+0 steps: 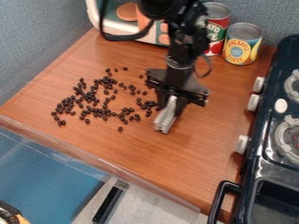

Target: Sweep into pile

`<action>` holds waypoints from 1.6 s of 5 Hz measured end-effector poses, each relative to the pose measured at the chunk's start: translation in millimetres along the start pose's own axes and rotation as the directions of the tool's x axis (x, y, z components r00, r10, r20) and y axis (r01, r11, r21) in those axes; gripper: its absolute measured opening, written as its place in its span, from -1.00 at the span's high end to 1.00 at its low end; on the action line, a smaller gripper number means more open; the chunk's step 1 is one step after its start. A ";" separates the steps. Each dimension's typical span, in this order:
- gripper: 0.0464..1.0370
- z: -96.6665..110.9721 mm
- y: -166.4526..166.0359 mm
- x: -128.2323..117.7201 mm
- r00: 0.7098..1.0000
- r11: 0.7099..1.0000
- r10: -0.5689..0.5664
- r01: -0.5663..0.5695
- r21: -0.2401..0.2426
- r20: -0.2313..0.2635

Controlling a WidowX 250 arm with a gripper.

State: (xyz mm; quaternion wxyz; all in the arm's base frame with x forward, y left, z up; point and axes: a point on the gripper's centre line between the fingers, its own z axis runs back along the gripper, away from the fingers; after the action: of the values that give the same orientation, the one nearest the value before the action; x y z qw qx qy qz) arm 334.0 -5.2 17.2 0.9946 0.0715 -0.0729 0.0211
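Gripper: my black gripper (170, 105) hangs over the middle of the counter, a little above centre in the camera view, pointing down with a slight tilt.
Grip: closed on a pale grey bar (166, 117), which slants down between the fingers, its lower end toward the front of the counter.
Beans: many small dark beans (97, 111) lie scattered over the left half of the wooden counter (123, 151), in a loose, uneven patch, not one pile. Some sit in thick clumps and others lie singly.
Beans by the gripper: a small cluster is just left of the gripper and bar.
Stray bean: one bean (120, 129) lies alone at the front of the patch, toward the clear edge strip (99, 158).
Cans: behind the gripper, to the right, a can with a red label (217, 28) stands upright near a can with a yellow and blue label (241, 46), also upright.
Toy appliance: a white and teal box with orange parts (112, 27) is at the back, partly behind my arm.
Stove: a black toy stove (260, 151) runs along the right side, with pale knobs (253, 103), grey burners (286, 135) and a black handle (224, 187) at its front.
Walls: blue-grey (35, 28), behind and left of the counter.
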 end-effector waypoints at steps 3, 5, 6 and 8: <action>0.39 -9.4 54.6 10.8 1.000 0.999 0.005 -0.006 0.047 0.022; 0.39 -16.4 87.8 21.3 1.000 0.997 0.008 -0.010 0.072 0.021; 0.39 -17.0 93.6 21.3 1.000 0.997 0.001 -0.003 0.077 0.017; 0.39 -21.3 131.5 16.7 0.999 0.991 0.053 -0.054 0.123 0.008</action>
State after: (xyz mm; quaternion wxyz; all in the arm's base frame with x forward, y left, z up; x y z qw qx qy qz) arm 346.7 128.5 17.1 0.9872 0.1309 -0.0756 0.0519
